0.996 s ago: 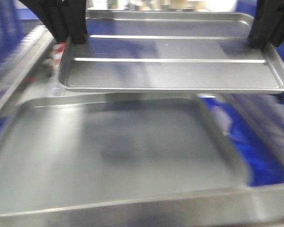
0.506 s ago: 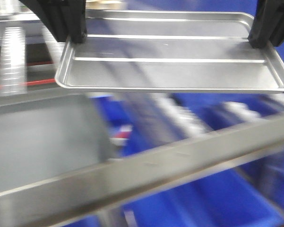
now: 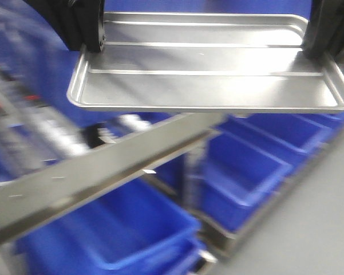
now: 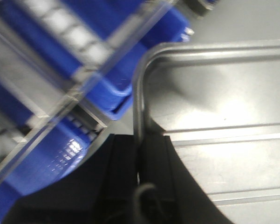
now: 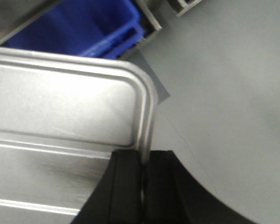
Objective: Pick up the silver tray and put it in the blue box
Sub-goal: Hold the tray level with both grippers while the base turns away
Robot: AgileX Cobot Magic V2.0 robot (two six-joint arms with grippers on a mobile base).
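Below, a blurred metal rail (image 3: pixel 103 166) slants across the lower frame, between the silver tray (image 3: pixel 212 74) at the top and a blue box (image 3: pixel 137 229) at bottom centre. More blue crates (image 3: pixel 257 154) sit at right. The left gripper (image 4: pixel 140 151) and right gripper (image 5: pixel 143 163) pinch the tray's opposite short rims, holding it level in the air.

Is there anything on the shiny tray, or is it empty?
Empty. The silver tray shows only its bare shiny floor and two ridges, while the left hand and right hand pinch its short edges.
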